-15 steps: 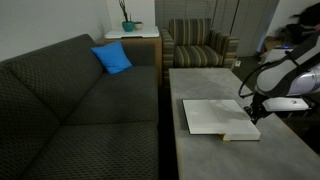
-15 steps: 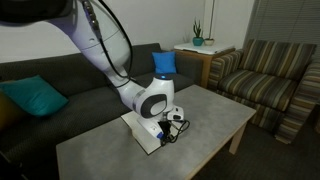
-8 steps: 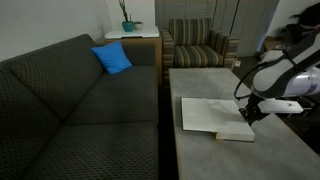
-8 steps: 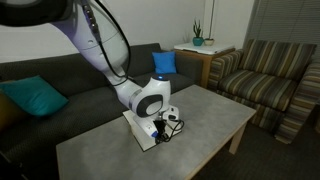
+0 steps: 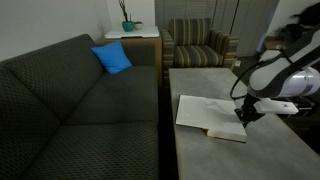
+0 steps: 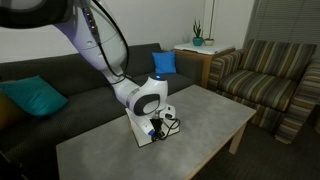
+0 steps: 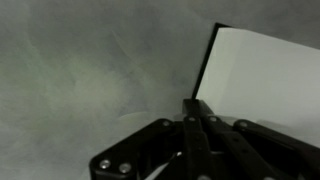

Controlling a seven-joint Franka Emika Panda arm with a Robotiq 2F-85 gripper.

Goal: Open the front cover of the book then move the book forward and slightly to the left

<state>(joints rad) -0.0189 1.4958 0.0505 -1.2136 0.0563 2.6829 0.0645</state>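
The book [image 5: 208, 115] lies open on the grey table [image 5: 260, 150], its white inner side and pages up, with a yellow edge along its near side. It also shows in an exterior view [image 6: 143, 130] and in the wrist view [image 7: 265, 75], where a thin black cover edge runs down its left side. My gripper [image 5: 244, 112] is shut and presses down at the book's right edge; in an exterior view [image 6: 155, 130] it sits low on the book. In the wrist view the closed fingertips [image 7: 195, 106] touch the book's edge.
A dark sofa [image 5: 70, 100] with a blue cushion [image 5: 112, 58] runs along the table's side. A striped armchair [image 5: 198, 45] and a side table with a potted plant [image 5: 128, 22] stand behind. A teal cushion [image 6: 35, 97] lies on the sofa.
The book has slid across the table toward the sofa side, pushed by my shut gripper, which moved with it.
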